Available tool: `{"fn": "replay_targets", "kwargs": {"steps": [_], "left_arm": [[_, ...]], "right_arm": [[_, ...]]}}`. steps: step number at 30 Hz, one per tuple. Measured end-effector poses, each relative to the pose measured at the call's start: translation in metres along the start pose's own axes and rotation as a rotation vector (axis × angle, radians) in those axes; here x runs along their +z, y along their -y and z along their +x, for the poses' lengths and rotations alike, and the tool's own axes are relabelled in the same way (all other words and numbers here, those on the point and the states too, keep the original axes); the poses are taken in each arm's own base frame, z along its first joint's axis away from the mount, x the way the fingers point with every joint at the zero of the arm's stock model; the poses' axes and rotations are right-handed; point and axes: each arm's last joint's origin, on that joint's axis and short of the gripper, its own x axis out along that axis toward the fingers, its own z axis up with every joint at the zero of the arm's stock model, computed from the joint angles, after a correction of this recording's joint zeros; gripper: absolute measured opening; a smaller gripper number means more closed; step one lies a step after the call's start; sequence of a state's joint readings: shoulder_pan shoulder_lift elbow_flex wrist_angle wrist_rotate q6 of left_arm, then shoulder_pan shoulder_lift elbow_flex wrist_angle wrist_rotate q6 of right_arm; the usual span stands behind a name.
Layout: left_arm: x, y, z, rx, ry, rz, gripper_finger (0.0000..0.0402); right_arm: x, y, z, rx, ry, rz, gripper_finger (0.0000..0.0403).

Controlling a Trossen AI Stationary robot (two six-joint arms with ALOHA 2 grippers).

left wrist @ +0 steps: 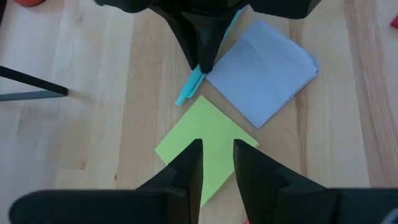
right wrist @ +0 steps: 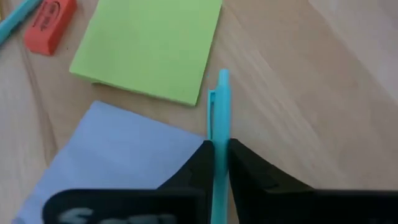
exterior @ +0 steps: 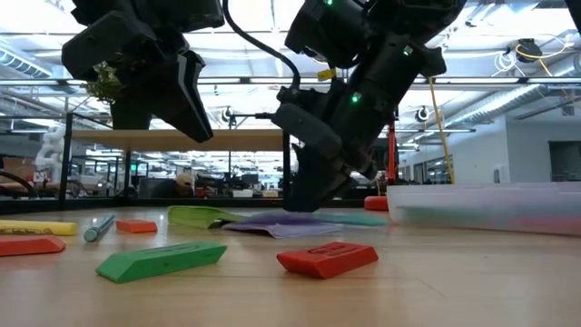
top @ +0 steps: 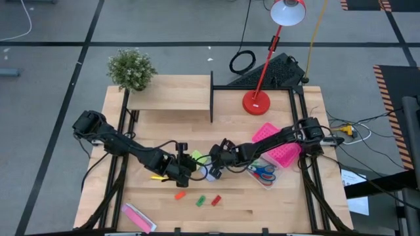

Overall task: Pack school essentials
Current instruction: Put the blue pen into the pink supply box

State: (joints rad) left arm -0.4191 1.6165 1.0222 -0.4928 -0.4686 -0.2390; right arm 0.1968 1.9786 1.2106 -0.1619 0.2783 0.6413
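Note:
My right gripper (right wrist: 217,152) is low over the table's middle, shut on a teal pen (right wrist: 219,106). The pen lies beside a green sticky-note pad (top: 195,157) and a pale-blue pad (top: 211,172), both flat on the wood. My left gripper (left wrist: 217,158) hangs open above the green pad (left wrist: 205,134), clear of it in the low view (exterior: 177,86). Orange (top: 179,195), green (top: 201,200) and red (top: 216,199) blocks lie nearer the front edge. A yellow pen (top: 157,177) lies by the left arm. My right gripper pinches the teal pen between its two fingers, partway along the barrel (right wrist: 217,138). The fingers come down from above, slanting from the table's right. The clip end (left wrist: 186,93) sticks out past the fingertips toward the green pad. Whether that end rests on the wood, I cannot tell.
A clear tray (top: 270,178) with red- and blue-handled scissors (top: 262,172) sits beside a pink perforated lid (top: 279,145) on the right. A pink-and-white packet (top: 138,217) lies at the front left. A red lamp base (top: 256,102), a wooden shelf (top: 170,98) and a plant (top: 131,69) stand at the back.

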Motion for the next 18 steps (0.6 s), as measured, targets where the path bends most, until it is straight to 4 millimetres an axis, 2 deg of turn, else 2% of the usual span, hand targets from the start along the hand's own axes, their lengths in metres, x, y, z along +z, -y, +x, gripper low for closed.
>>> {"fn": "replay_targets", "kwargs": {"steps": [8,12,18], "left_arm": [[0.001,0.0,0.0,-0.002,0.007,-0.004,0.0093],[0.001,0.0,0.0,-0.003,0.008,-0.007,0.0093],[0.002,0.001,0.0,-0.007,0.021,-0.014,0.0093]], "right_arm": [[0.02,-0.001,-0.037,0.05,0.077,-0.062,0.0024],[0.029,0.003,-0.066,0.063,0.099,-0.074,0.0026],[0.026,0.011,-0.114,0.042,0.048,-0.108,0.0026]]}}
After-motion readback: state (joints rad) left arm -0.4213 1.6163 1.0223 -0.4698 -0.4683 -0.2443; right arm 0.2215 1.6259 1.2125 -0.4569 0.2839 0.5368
